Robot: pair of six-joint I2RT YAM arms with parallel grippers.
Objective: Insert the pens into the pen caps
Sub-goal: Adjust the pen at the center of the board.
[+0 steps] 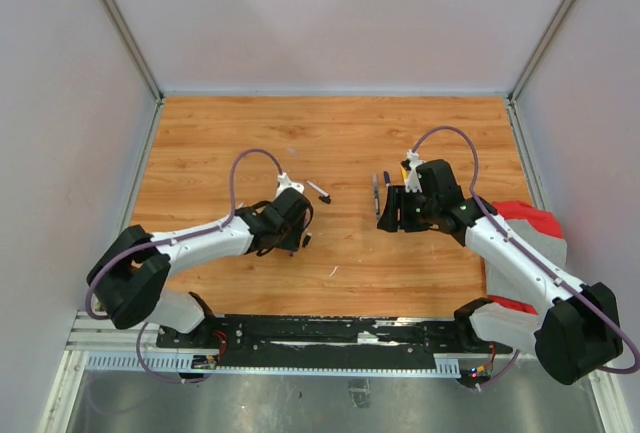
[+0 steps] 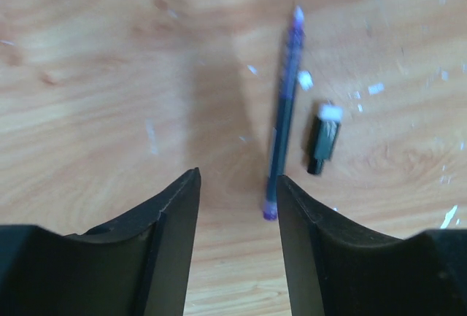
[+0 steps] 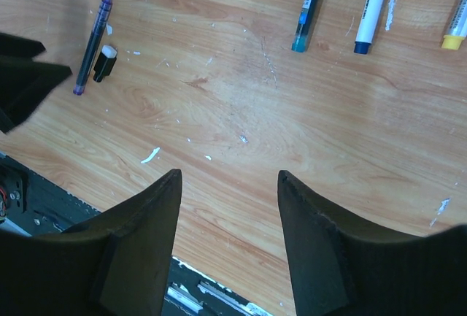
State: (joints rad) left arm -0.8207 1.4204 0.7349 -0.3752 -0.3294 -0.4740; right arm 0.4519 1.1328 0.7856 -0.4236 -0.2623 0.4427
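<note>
A thin dark-blue pen (image 2: 284,112) with a purple end lies on the wooden table just ahead of my left gripper (image 2: 237,185), which is open and empty. The pen's near end sits by the right fingertip. A short black pen cap (image 2: 322,139) with a white end lies to the right of the pen, apart from it. From above, the pen (image 1: 318,190) lies right of my left gripper (image 1: 303,215). My right gripper (image 3: 230,177) is open and empty above bare wood. It also sees this pen (image 3: 93,42) and the cap (image 3: 104,63). Further pens lie near it (image 1: 377,195).
Three more pens reach in at the top of the right wrist view: teal-tipped (image 3: 308,9), white with a blue tip (image 3: 371,9) and yellow-tipped (image 3: 455,30). A white scrap (image 3: 150,155) lies on the wood. A red object (image 1: 522,217) sits at the right edge. Grey walls enclose the table.
</note>
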